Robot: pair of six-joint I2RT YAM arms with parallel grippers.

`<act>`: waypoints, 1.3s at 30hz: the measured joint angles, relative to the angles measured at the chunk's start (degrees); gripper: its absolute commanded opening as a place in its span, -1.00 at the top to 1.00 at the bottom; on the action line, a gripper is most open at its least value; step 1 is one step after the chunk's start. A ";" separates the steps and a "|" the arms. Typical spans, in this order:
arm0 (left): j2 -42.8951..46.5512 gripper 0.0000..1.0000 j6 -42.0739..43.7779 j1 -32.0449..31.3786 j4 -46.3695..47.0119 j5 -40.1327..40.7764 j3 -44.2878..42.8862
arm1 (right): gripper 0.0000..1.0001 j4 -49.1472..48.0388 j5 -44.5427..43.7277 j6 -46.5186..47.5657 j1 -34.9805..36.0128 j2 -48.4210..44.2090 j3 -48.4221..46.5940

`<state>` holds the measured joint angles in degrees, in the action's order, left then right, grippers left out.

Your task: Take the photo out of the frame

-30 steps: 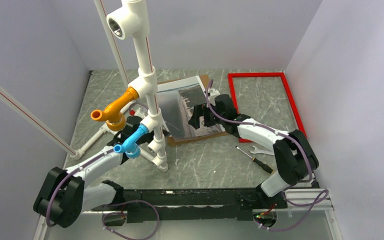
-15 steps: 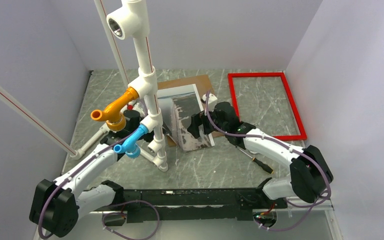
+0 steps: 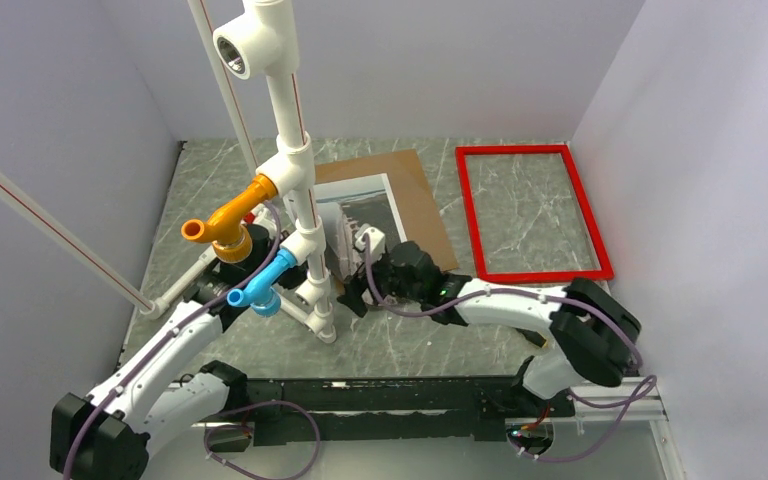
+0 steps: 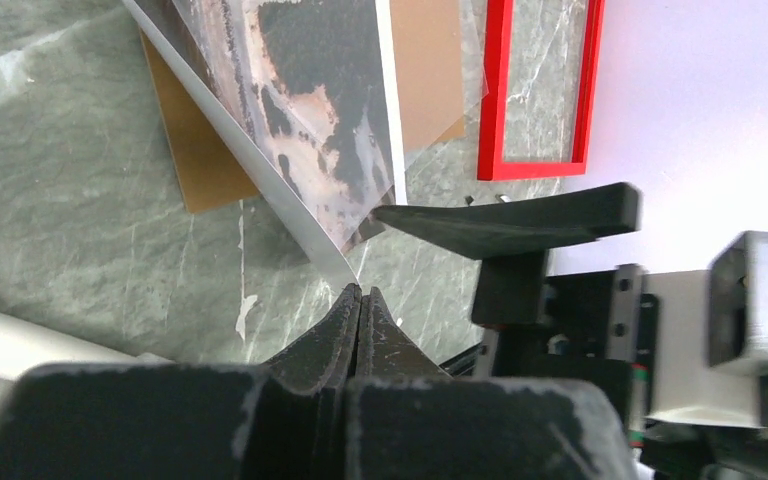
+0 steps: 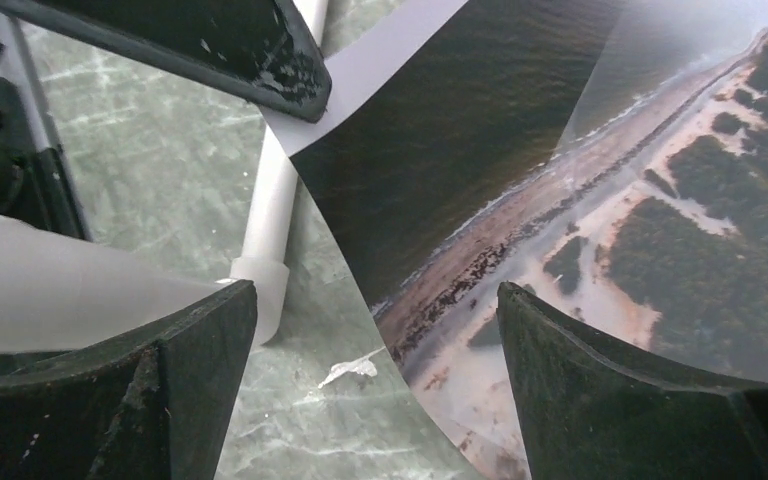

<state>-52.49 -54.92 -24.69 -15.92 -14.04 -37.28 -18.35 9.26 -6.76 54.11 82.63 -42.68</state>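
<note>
The red frame [image 3: 532, 213] lies flat and hollow at the back right, also seen in the left wrist view [image 4: 493, 90]. The photo [image 3: 363, 208], a landscape print with a pale border, rests partly on the brown backing board [image 3: 415, 185] and curls upward at its near end. My left gripper [image 4: 360, 293] is shut, with the photo's [image 4: 305, 110] near corner pinched at its tips; in the top view it is hidden behind the pipe stand. My right gripper [image 3: 360, 290] is open, its fingers straddling the photo's [image 5: 520, 150] curved edge without gripping it [image 5: 375, 385].
A tall white pipe stand [image 3: 295, 190] with orange [image 3: 225, 222] and blue [image 3: 260, 285] fittings rises just left of the photo; its foot [image 5: 265, 225] lies close to my right fingers. A clear sheet [image 5: 680, 60] overlaps the print. Walls enclose the left, back and right.
The photo has slid toward the near left, off the right part of the backing board. My left arm rose a little and my right gripper came nearer, still open.
</note>
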 measured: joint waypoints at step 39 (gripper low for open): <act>17.90 -0.60 10.64 0.46 -20.13 18.75 -15.93 | 1.00 -11.21 -1.40 -18.51 1.99 5.16 -8.44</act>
<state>-34.59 -44.27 -24.23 -36.05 4.71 -53.21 -29.56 7.86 -25.28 56.10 87.79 -51.11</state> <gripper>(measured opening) 0.789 0.007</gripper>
